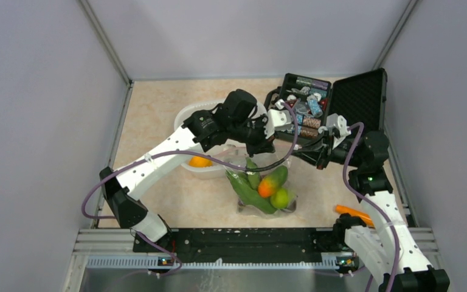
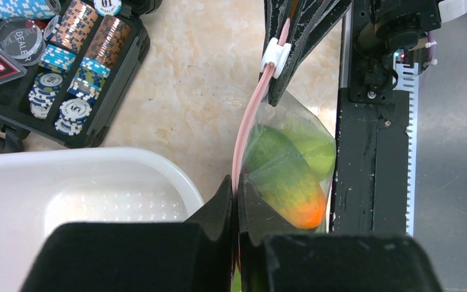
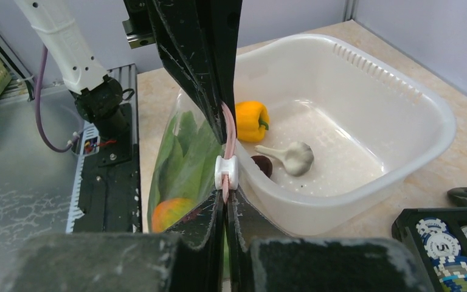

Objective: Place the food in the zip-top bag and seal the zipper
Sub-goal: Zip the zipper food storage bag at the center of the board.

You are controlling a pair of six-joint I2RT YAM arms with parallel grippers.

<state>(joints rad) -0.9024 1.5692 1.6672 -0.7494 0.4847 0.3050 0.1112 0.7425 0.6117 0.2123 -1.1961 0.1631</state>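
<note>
Left wrist view showed the zipper (image 2: 246, 121) stretched straight away from the left hand (image 2: 236, 201), clamped on it, toward the right hand (image 2: 275, 85), clamped beside the white slider (image 2: 275, 56).

Lab test cell: grey partition walls (image 1: 36, 121), aluminium rail (image 1: 219, 262).

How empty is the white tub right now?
Not empty. The right wrist view shows a yellow pepper, a whitish piece and a dark piece lying inside the white tub.
</note>
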